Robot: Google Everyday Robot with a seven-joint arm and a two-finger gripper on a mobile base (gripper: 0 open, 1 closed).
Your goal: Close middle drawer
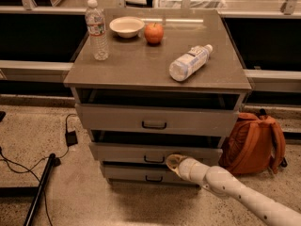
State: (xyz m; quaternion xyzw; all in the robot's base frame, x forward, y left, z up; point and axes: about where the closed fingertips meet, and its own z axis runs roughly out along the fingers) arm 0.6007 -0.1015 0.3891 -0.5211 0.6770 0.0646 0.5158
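Note:
The middle drawer [127, 152] is a wide grey metal drawer with a low front and a small dark centre pull handle [154, 159]. It stands only a little out of the grey cabinet, with a dark gap above its front. My gripper [174, 163] is at the end of my white arm, which comes in from the lower right. It rests against the drawer's front panel just right of the handle.
The top drawer [155, 120] stands partly open above and the bottom drawer [141, 174] sits below. On the cabinet top are an upright water bottle [98, 31], a bowl [126, 26], an orange fruit [154, 33] and a lying bottle [188, 63]. An orange backpack [254, 142] is on the right, cables and a black pole [40, 187] on the left.

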